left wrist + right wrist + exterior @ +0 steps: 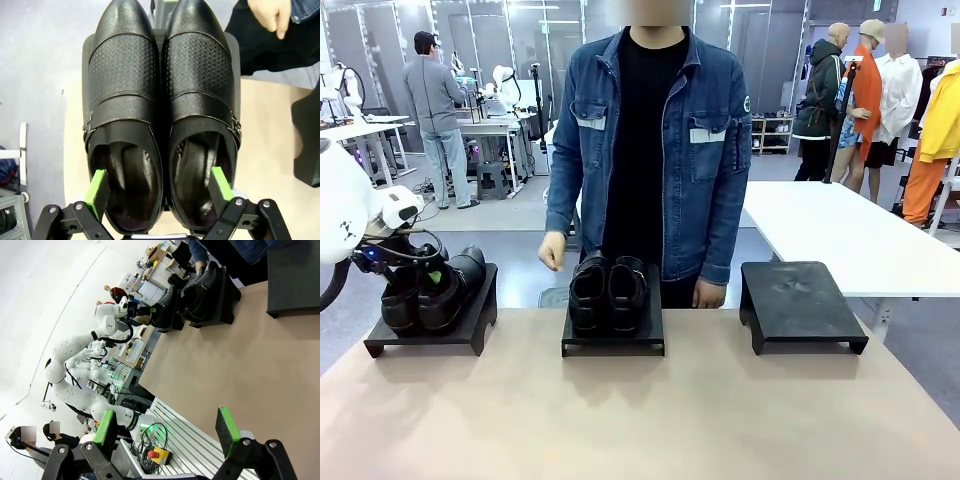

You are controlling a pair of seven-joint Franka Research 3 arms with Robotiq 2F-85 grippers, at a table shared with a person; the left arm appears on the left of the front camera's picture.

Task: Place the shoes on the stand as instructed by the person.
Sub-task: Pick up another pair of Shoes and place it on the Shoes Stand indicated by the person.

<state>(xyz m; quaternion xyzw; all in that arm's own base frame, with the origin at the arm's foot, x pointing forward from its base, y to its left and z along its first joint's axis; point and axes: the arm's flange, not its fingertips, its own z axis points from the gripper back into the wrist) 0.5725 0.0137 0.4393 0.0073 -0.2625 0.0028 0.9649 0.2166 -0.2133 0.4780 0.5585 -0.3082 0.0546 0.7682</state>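
A pair of glossy black shoes [445, 290] sits on the left stand [470, 335], toes toward the person [650, 150]. My left gripper [425, 272] hangs over their heels. In the left wrist view the same shoes [125, 90] lie side by side, and my left gripper [159, 186] is open, with one green pad [96, 187] down in each shoe's opening. A second pair [608, 292] rests on the middle stand [612, 347]. My right gripper [166, 429] is open and empty above the table's near edge.
The right stand [800, 300] is bare. The person stands behind the middle stand, a loosely closed hand [552, 252] hanging near the far table edge. The tan tabletop [640, 420] spreads in front of the stands. A white table [840, 230] stands behind at the right.
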